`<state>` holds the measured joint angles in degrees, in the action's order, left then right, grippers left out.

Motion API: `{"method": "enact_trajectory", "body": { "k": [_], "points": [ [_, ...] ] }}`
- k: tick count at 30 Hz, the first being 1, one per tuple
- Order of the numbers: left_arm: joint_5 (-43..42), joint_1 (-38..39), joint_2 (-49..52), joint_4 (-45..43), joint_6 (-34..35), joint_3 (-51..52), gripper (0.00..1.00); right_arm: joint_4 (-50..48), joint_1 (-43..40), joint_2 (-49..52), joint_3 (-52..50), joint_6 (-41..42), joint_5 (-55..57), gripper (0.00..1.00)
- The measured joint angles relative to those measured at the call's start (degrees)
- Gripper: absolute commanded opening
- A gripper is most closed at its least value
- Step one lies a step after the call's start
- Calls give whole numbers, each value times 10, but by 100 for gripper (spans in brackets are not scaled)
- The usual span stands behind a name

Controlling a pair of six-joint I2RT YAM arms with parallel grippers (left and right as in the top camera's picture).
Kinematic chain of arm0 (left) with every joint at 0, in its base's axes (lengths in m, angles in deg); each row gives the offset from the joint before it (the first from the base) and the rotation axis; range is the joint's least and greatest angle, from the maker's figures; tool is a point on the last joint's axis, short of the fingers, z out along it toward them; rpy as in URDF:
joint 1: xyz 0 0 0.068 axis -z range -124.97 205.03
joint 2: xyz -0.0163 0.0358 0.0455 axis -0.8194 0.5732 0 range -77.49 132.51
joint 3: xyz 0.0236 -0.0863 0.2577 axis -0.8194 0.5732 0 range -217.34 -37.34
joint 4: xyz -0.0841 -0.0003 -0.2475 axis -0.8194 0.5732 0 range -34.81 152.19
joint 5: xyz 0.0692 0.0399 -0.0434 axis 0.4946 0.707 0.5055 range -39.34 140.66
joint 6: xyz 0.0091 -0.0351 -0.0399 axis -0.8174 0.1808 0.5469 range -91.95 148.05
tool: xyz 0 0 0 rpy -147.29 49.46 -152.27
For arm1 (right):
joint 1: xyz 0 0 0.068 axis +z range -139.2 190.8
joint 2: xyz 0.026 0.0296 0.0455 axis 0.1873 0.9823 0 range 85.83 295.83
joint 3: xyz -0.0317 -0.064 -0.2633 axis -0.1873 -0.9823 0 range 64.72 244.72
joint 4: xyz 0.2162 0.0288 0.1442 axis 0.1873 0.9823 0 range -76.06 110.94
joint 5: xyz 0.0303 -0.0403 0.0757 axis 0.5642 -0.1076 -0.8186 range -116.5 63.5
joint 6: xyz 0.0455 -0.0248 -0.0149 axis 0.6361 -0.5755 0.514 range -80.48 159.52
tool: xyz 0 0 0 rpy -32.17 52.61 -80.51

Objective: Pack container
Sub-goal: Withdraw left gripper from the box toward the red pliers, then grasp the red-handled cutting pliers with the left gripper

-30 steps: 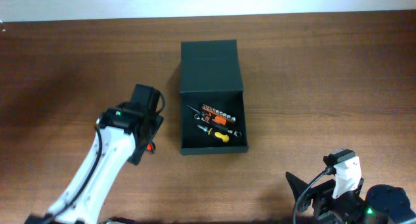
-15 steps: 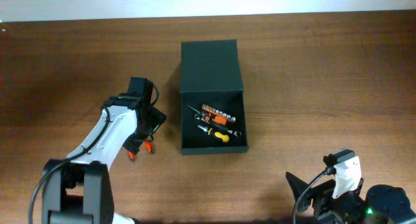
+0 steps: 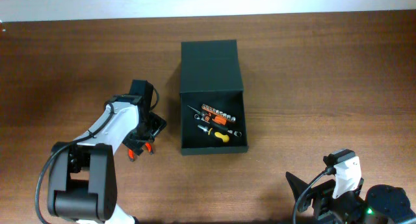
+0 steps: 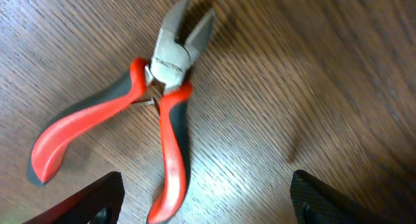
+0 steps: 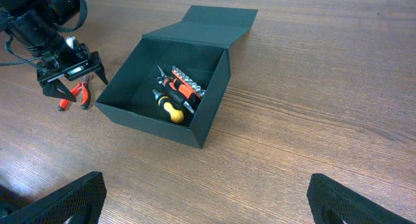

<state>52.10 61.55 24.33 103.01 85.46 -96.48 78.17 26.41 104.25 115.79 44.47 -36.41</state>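
Surface: brown wood-grain table (image 3: 312, 68), pale wall strip along the 12 o'clock edge of the overhead view.

Container (image 3: 186, 120): dark green-black box at the middle of the table, open. Its flap lid (image 3: 210, 62) is folded back flat toward 12 o'clock. Inside, on the floor of the box, are a yellow-handled screwdriver (image 3: 222, 137) and, just at its 12 o'clock, an orange bit holder (image 3: 218, 117) with a row of metal bits. Other small tools next to them are too small to tell.

Pliers (image 4: 162, 74): red-and-black handles, lying flat on the table outside the box, at about 8 o'clock from it. In the left wrist view the nose points to 1 o'clock, slightly parted, and the handles splay toward 7 o'clock.

Left gripper (image 4: 207, 201): directly over the pliers, at 9 o'clock of the container, fingers (image 4: 97, 198) spread wide on either side of one handle only. No contact with the pliers is visible.

Right gripper (image 5: 208, 201): near the 5 o'clock corner of the table, well apart from the box, fingers spread wide, nothing between them.
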Motion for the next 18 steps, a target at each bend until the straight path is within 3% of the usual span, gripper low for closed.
{"method": "enact_trajectory", "body": {
  "k": [4, 12, 18],
  "points": [
    [-10, -5, 15, -11, -1, 0, 68, 0, 0, 0, 0, 0, 0, 99],
    [-17, -5, 16, -14, -6, 0, 29, 0, 0, 0, 0, 0, 0, 99],
    [-17, -5, 16, -13, -6, 0, 9, 0, 0, 0, 0, 0, 0, 99]
  ]
}}
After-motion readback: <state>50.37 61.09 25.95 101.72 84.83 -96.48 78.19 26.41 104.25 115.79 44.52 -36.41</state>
